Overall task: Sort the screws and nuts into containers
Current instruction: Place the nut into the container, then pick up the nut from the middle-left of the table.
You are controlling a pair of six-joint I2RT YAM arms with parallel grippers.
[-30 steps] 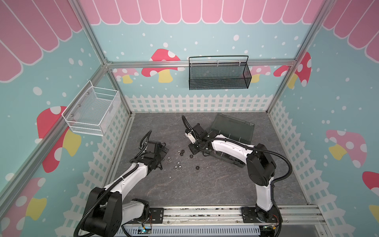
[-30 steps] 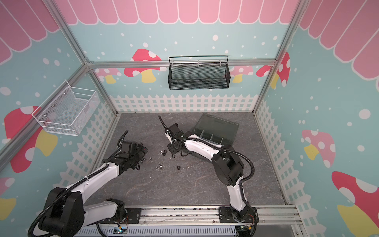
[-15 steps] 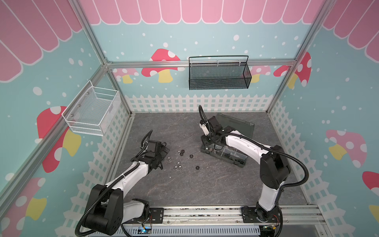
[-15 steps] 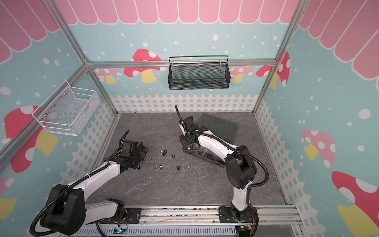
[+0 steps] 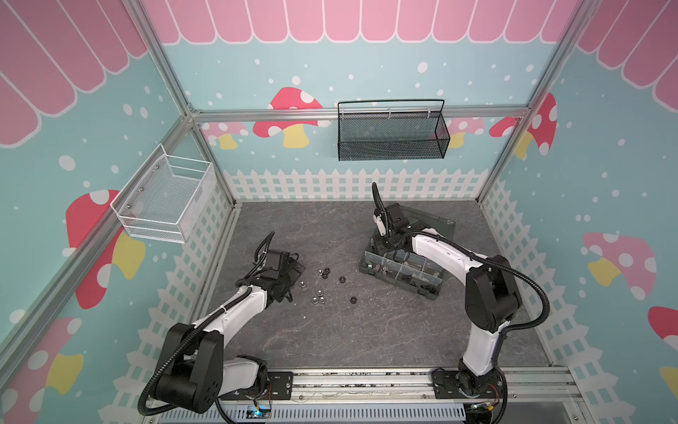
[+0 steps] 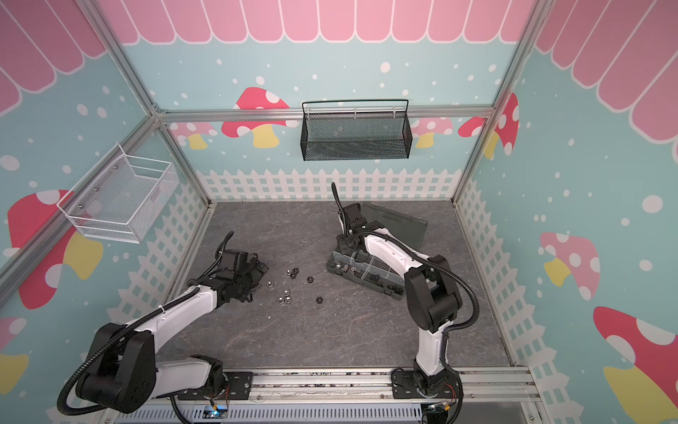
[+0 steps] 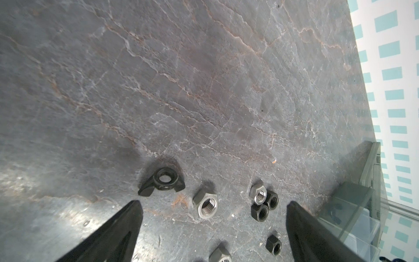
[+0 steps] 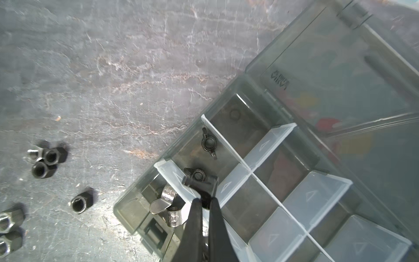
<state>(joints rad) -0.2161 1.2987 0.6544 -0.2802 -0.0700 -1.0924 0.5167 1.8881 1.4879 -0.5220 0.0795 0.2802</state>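
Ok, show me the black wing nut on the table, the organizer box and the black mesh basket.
black wing nut (image 7: 157, 181): left wrist view, ring beside its hole.
organizer box (image 5: 401, 282): a top view, front wall.
black mesh basket (image 5: 390, 137): a top view, front mesh.

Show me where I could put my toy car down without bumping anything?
Widest bare tabletop: between the loose nuts and the front rail. Also bare: behind the nuts, up to the white fence. Crowded: between the left hand and the organizer box.
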